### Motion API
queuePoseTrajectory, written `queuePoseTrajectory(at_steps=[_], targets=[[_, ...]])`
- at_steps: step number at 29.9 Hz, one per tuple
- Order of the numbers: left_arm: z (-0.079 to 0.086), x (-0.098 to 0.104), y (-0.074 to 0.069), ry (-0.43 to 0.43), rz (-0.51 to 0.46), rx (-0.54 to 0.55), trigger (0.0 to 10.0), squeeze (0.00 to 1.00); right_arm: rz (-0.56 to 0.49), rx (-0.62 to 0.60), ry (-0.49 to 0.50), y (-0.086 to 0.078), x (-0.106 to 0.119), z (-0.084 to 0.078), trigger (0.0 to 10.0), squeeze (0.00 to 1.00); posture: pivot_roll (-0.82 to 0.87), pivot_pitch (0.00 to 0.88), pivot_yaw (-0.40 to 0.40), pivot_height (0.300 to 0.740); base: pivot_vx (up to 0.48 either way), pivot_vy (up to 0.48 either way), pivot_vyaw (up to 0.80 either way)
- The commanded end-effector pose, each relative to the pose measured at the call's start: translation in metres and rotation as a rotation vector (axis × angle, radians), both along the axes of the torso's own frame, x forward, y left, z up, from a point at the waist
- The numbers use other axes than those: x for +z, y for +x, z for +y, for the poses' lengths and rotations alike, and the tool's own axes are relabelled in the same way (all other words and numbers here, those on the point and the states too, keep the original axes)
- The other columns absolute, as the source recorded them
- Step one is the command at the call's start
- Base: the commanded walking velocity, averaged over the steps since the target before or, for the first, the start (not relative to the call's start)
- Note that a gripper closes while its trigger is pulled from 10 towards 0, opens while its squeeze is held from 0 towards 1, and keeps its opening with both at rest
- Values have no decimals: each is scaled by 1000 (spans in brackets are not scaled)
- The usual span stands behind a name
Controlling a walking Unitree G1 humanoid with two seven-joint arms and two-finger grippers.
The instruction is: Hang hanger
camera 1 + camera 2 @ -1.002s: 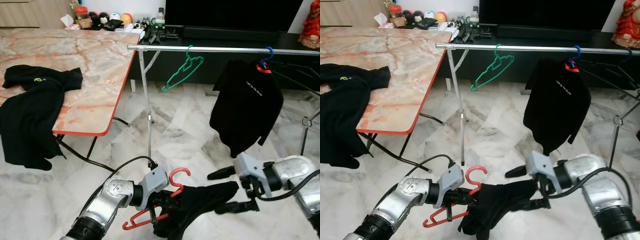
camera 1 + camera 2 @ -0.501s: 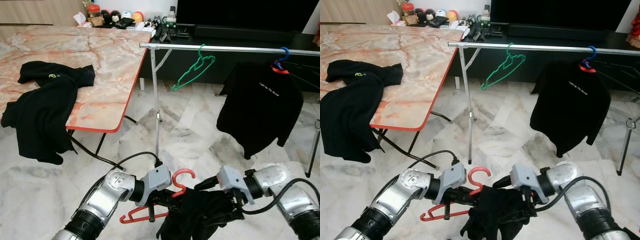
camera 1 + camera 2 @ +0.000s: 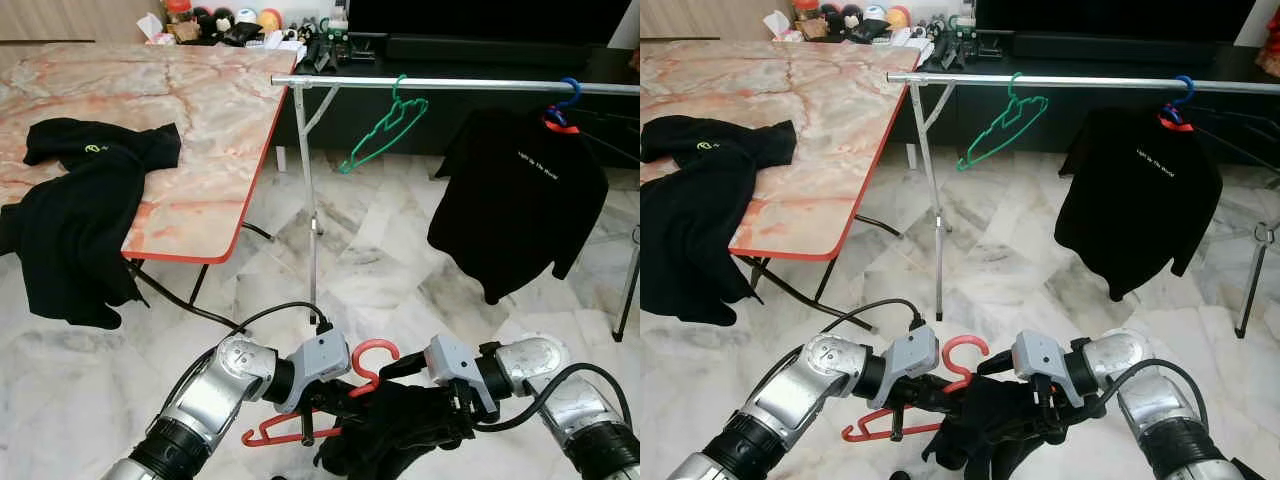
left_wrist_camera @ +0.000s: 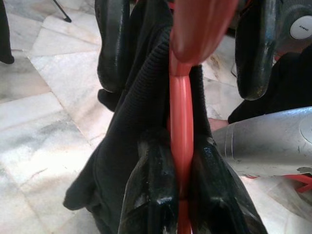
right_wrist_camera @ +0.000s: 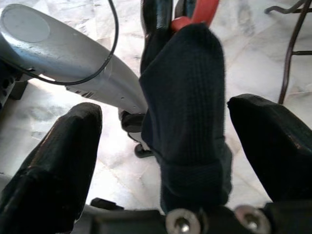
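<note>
The left gripper [image 3: 335, 400] is clamped on the red hanger [image 3: 345, 395], its two black fingers pinching the red bar, as the left wrist view shows, with the hook curling up just above the gripper. A black garment [image 3: 405, 435] is bunched over the hanger, directly ahead of the left gripper and hanging below it. The right gripper [image 3: 455, 415] faces the left one from close by, its fingers [image 5: 63, 161] spread wide on either side of a fold of the black cloth without pressing it. Well beyond and above both grippers runs the metal rail [image 3: 450, 84], carrying a green hanger [image 3: 382, 125] and a hung black shirt [image 3: 520, 200].
</note>
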State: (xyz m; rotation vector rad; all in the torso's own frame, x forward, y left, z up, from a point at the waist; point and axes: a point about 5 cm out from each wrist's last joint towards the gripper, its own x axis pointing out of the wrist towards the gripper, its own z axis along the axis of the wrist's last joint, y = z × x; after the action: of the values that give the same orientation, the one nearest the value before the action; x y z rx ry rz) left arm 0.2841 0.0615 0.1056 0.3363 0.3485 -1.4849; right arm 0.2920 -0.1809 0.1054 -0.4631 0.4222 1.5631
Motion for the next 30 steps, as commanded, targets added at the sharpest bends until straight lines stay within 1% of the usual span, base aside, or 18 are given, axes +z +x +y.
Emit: queuePoseTrajectory(at_steps=[1, 3, 4, 5, 6, 7, 16, 21, 24, 30], targets=[[-5, 9, -1, -26, -31, -23, 10000, 0, 3, 23, -23, -2, -4, 2, 10000, 0, 22, 191, 27, 740, 0, 0, 0], [-5, 10, -1, -26, -32, -23, 10000, 0, -6, 25, -31, -2, -6, 1, 10000, 0, 22, 191, 27, 740, 0, 0, 0], [-6, 10, -1, -26, -34, -22, 10000, 0, -4, 19, -29, -1, -6, 2, 9608, 0, 25, 192, 26, 740, 0, 0, 0], [-7, 11, -2, -28, -38, -23, 10000, 0, 3, 15, -20, -1, -7, 2, 3922, 0, 26, 192, 25, 740, 0, 0, 0], [-7, 11, -2, -28, -38, -23, 10000, 0, 3, 15, -20, -1, -7, 2, 3922, 0, 26, 192, 25, 740, 0, 0, 0], [-8, 11, -2, -31, -39, -25, 10000, 0, 8, 20, -15, -1, -8, 3, 0, 0, 26, 192, 25, 740, 0, 0, 0], [-9, 14, -2, -30, -52, -28, 10000, 0, 0, 20, -40, -1, -12, 1, 0, 0, 24, 190, 25, 740, 0, 0, 0], [-11, 18, -1, -33, -70, -39, 10000, 0, 8, 16, -78, -2, -17, 0, 0, 0, 25, 185, 23, 740, 0, 0, 0], [-12, 21, 0, -31, -78, -49, 10000, 0, 23, 25, -82, -3, -20, 1, 0, 0, 23, 178, 23, 740, 0, 0, 0], [-14, 23, 0, -41, -86, -49, 10000, 0, 20, 13, -82, -2, -22, 2, 0, 0, 25, 168, 20, 740, 0, 0, 0]])
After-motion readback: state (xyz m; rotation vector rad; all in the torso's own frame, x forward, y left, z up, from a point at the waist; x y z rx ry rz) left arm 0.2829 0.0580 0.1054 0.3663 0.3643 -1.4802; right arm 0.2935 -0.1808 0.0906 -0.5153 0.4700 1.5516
